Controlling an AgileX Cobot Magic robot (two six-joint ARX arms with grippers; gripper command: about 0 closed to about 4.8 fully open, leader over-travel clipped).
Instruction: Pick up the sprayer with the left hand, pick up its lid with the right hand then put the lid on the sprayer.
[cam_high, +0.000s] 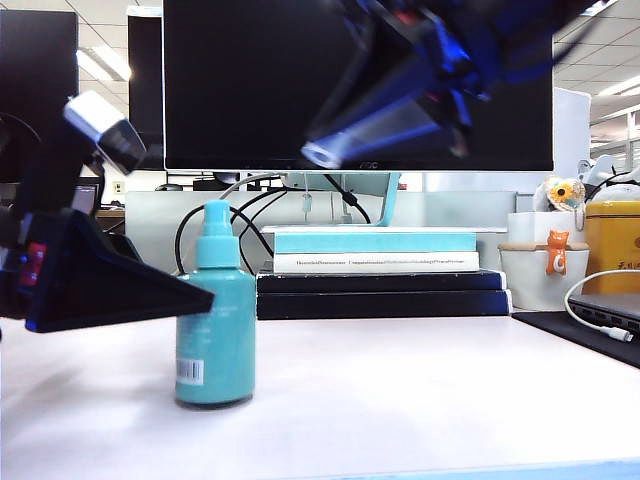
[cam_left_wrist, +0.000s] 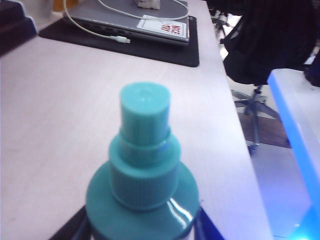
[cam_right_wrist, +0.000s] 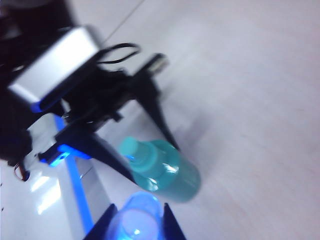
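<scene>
Office clutter rings the pale surface (cam_high: 420, 390): a dark monitor (cam_high: 300, 80) and a stack of books (cam_high: 380, 275) at twelve o'clock of the sprayer in the exterior view, a laptop (cam_high: 605, 310) on a black mat (cam_high: 560, 328) at three o'clock. Between the sprayer and the mat, and toward the near edge, the surface lies bare. The left wrist view shows the surface's side edge just beyond the bottle, with a chair base on the floor past it.

The sprayer (cam_high: 215, 320) stands upright on the surface, nozzle uncapped. The left gripper (cam_high: 195, 297) reaches in from nine o'clock, its jaws set to either side of the bottle's shoulder; whether they press on it cannot be told from these views.

The right gripper (cam_high: 330, 148) hangs blurred in the air at about one o'clock of the sprayer, well above it. Its jaws are clamped on the lid (cam_right_wrist: 136, 220), a clear cap, seen in the right wrist view with the sprayer below it.
</scene>
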